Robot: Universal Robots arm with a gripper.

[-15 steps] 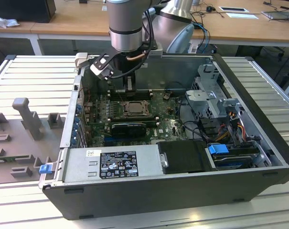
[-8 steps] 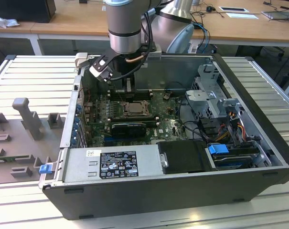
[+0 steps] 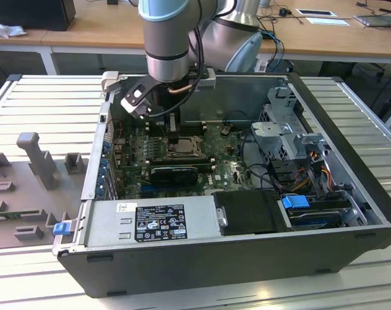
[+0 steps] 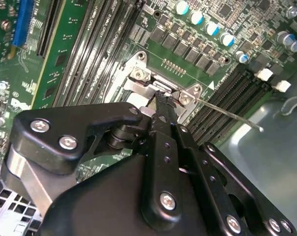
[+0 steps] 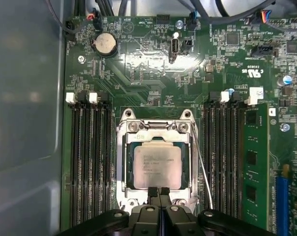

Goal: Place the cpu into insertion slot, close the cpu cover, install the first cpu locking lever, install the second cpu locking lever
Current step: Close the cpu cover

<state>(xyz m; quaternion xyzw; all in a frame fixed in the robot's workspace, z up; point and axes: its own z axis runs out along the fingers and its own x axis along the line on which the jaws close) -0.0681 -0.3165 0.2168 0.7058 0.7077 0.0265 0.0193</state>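
Nearest, in the exterior view, a grey power supply lines the case's near wall, with a black card just beyond. Farther in, the cpu lies in the insertion slot, framed by the lowered cpu cover. Memory slots flank it and a wire lever stands free beside it. The arm hangs vertical, and the gripper, pinched together and empty, sits at the cover's edge.

cpu seated flat, cpu cover (silvery) down

The exterior view gives us the whole computer case from above, well apart; both wrist views look down, perhaps obliquely, near the insertion slot.
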